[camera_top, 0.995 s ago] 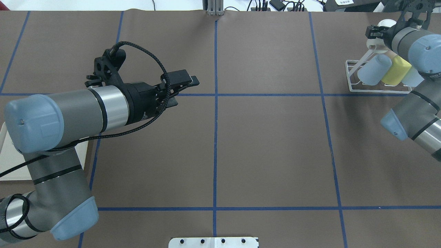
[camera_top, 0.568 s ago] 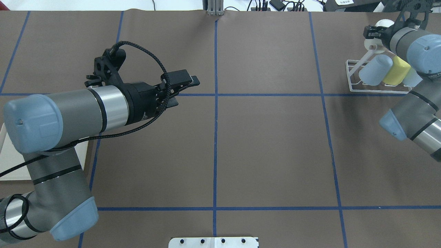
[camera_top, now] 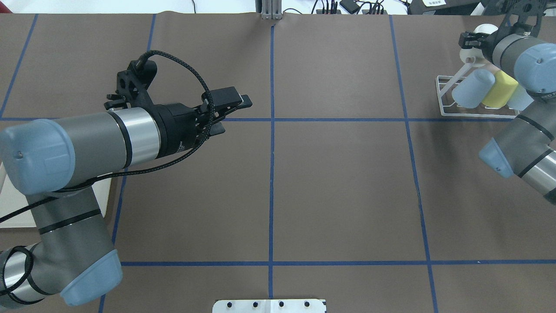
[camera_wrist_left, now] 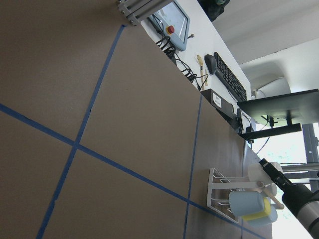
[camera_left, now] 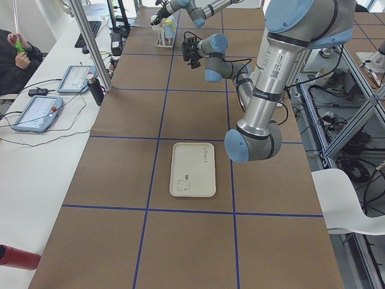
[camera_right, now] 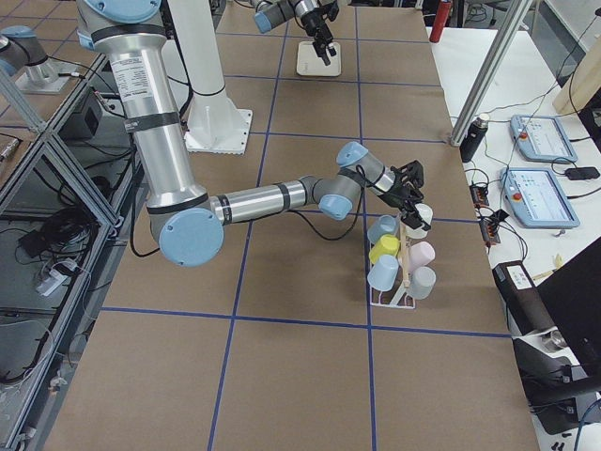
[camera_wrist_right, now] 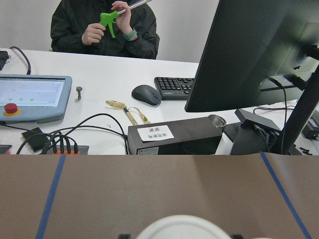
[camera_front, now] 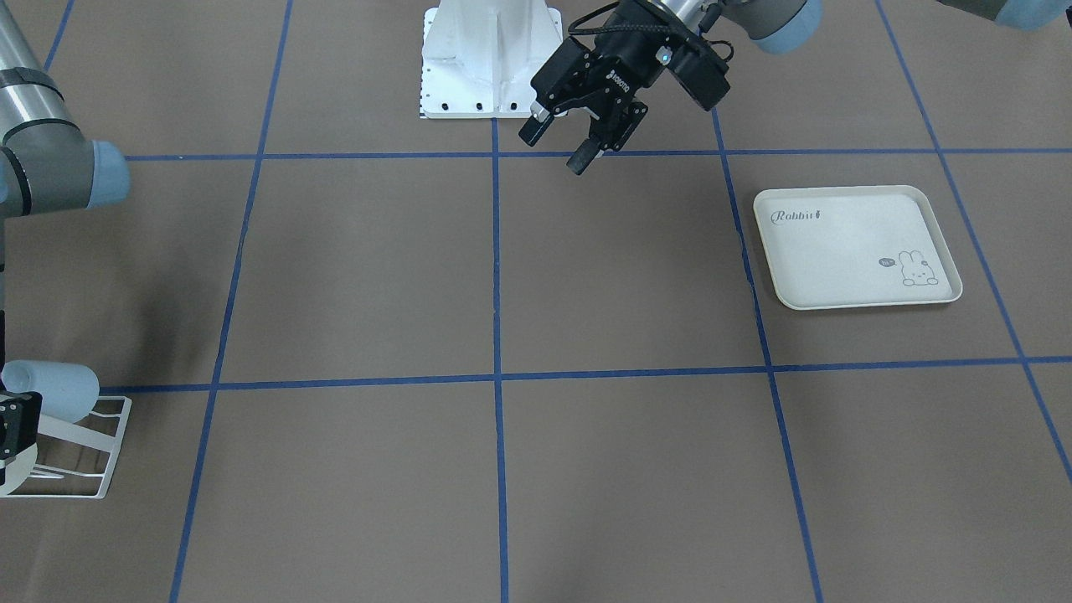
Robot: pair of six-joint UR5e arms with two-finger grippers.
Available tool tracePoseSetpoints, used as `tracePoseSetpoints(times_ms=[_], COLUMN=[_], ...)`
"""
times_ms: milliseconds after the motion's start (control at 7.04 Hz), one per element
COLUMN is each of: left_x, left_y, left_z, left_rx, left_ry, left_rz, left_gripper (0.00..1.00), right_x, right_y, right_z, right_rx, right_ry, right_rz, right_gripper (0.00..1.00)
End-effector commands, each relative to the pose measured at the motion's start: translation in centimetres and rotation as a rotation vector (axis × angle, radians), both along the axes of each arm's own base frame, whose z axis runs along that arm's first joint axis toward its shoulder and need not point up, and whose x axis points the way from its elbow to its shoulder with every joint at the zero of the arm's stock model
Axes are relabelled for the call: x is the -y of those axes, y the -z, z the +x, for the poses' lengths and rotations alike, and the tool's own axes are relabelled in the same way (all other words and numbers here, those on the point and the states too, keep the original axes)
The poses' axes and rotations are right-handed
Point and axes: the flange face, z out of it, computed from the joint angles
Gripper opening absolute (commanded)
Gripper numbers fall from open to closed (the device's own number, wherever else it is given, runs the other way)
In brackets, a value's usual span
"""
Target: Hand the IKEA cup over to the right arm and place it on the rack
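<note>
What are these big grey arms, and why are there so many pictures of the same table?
They are two robot arms, each ending in a two-finger claw called a gripper. The pictures come from cameras above, across the table, at each end, and on both wrists. The left gripper hangs open and empty over the brown table. The right gripper is at a white wire rack, at a white cup on its top; I can't tell if it is squeezing it. A blue cup and a yellow cup hang on the rack too. A cream rabbit tray lies empty.
</note>
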Motion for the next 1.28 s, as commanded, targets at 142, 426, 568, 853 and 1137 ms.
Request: tracePoseSetpoints(times_ms=[142,426,568,853,1137], left_x=[0.0,-0.2,-0.2,-0.3,-0.2], left_y=[0.0,0.3,0.2,0.5,0.8], left_z=[0.0,-0.3,-0.2,-0.5,-1.3], left_rx=[0.0,-0.007,-0.006,-0.011,0.006], left_ry=[-0.002,-0.002,-0.002,-0.002,-0.015], left_rz=[0.0,0.004,0.004,0.007,0.001], left_gripper=[1.0,1.0,1.0,1.0,1.0], right_x=[0.0,-0.1,-0.2,0.0,1.4], right_y=[-0.9,-1.2,-0.9,-0.1,1.4], right_z=[0.0,0.0,-0.2,0.1,6.0], right_rx=[-0.009,-0.016,-0.026,0.004,0.1], right_ry=[0.001,0.011,0.053,0.088,0.169], right_rz=[-0.016,-0.02,-0.014,-0.016,-0.077], right_gripper=[0.0,1.0,1.0,1.0,1.0])
